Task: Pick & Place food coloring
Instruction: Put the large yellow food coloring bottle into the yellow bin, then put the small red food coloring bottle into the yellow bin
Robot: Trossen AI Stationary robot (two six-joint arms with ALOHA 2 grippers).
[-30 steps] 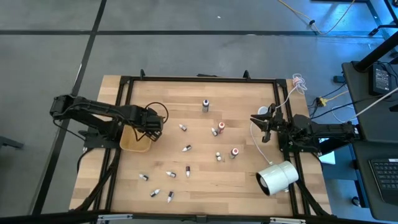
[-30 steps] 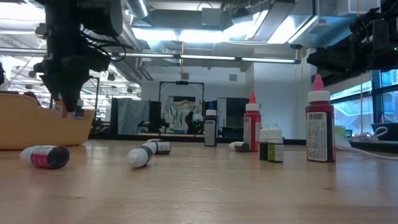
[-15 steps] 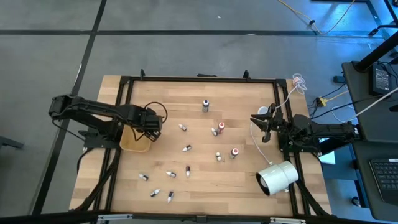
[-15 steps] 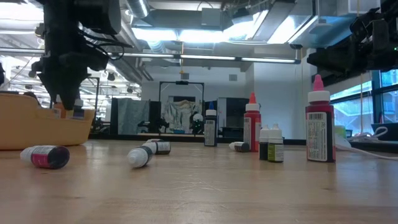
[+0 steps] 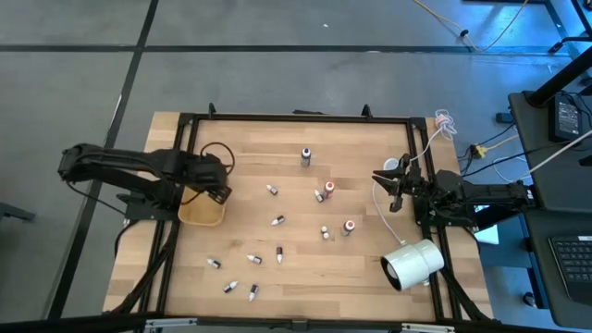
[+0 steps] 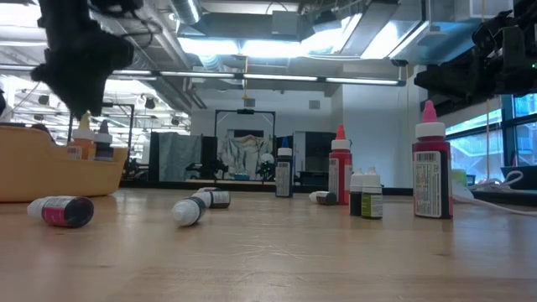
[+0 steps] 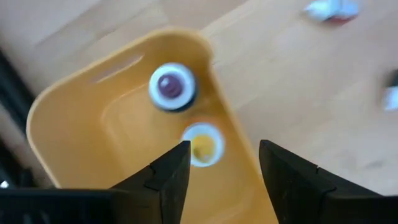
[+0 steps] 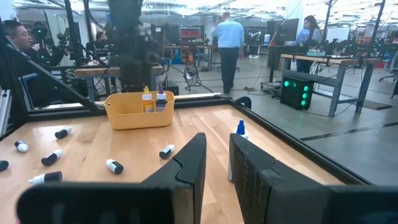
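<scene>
Since the left pincer (image 7: 221,165) hangs open over the tray (image 7: 74,124) and the right pincer (image 5: 392,188) waits slightly open, each bottle (image 5: 278,252) looks light, stiff, slippery; best pinched across its body.

No readable text anywhere I look. The tall red bottle (image 6: 431,172) in the low view has a white label with a barcode-like block and fine print, too small to make out. The short bottles (image 6: 366,194) beside it carry labels too, illegible. Nothing printed on the tan tray (image 7: 74,118) under my left claw, and the two bottle caps (image 7: 172,87) in it are blank. A screen (image 8: 189,32) in the room behind, in my right wrist view, shows nothing I can read.
</scene>
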